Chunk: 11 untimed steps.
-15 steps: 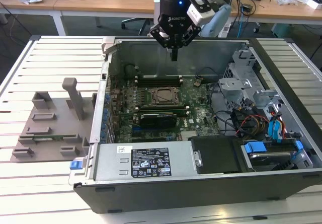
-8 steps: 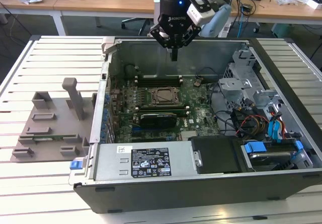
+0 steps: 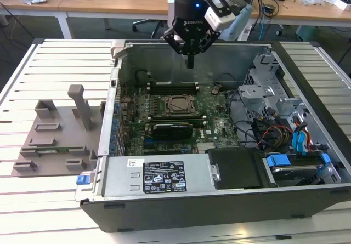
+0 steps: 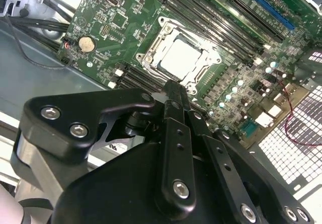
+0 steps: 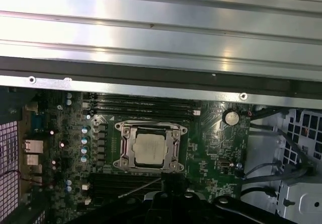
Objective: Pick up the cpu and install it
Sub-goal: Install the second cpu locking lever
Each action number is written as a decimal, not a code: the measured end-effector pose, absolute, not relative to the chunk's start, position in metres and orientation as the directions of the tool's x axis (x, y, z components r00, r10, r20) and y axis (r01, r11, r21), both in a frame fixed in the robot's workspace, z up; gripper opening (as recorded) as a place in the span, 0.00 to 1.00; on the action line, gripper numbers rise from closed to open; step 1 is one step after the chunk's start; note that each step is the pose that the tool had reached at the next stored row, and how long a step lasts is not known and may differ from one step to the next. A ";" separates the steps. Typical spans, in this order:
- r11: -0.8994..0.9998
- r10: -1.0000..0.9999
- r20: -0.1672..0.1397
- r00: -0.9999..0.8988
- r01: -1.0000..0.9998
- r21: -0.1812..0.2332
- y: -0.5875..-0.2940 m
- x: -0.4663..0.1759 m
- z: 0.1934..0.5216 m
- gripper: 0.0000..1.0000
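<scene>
The cpu sits in its socket frame on the motherboard, near the middle of the open computer case, as I see it in the exterior view. My gripper hangs above the case, over the board's far edge and clear of the chip, with its fingers drawn together into one narrow black tip and nothing between them. To the exterior view's left of the case a grey fixture plate lies on the slatted table. A black power supply cover and blue drive clips fill the near corner toward the exterior view's right.

In the second wrist view I look past the gripper down at the board. The cpu shows its pale metal top, seated flat inside the socket frame. The closed fingers come to a point just short of the frame's edge and hold nothing. A coin battery lies apart from the socket, and long memory slots run along the frame.

In the first wrist view the cpu lies square in the socket frame, with the gripper meeting just beside the frame. The coin battery is off to one side.
</scene>
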<state>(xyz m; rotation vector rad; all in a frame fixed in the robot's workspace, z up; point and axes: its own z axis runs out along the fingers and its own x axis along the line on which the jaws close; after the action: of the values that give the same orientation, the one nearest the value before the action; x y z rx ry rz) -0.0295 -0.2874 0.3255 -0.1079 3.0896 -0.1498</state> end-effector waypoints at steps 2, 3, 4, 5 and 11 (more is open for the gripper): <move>0.994 -0.071 -0.044 -0.996 -0.067 -0.086 -0.292 -0.029 0.325 0.11; 0.994 -0.071 -0.044 -0.996 -0.067 -0.084 -0.293 -0.030 0.325 0.11; 0.994 -0.071 -0.044 -0.996 -0.067 -0.083 -0.294 -0.030 0.325 0.11; 0.994 -0.071 -0.044 -0.996 -0.067 -0.082 -0.295 -0.030 0.325 0.11; 0.995 -0.071 -0.045 -0.996 -0.067 -0.077 -0.303 -0.030 0.325 0.11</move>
<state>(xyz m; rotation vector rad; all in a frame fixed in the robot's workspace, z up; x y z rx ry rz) -0.0297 -0.3026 0.3252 -0.1072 3.0902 -0.1171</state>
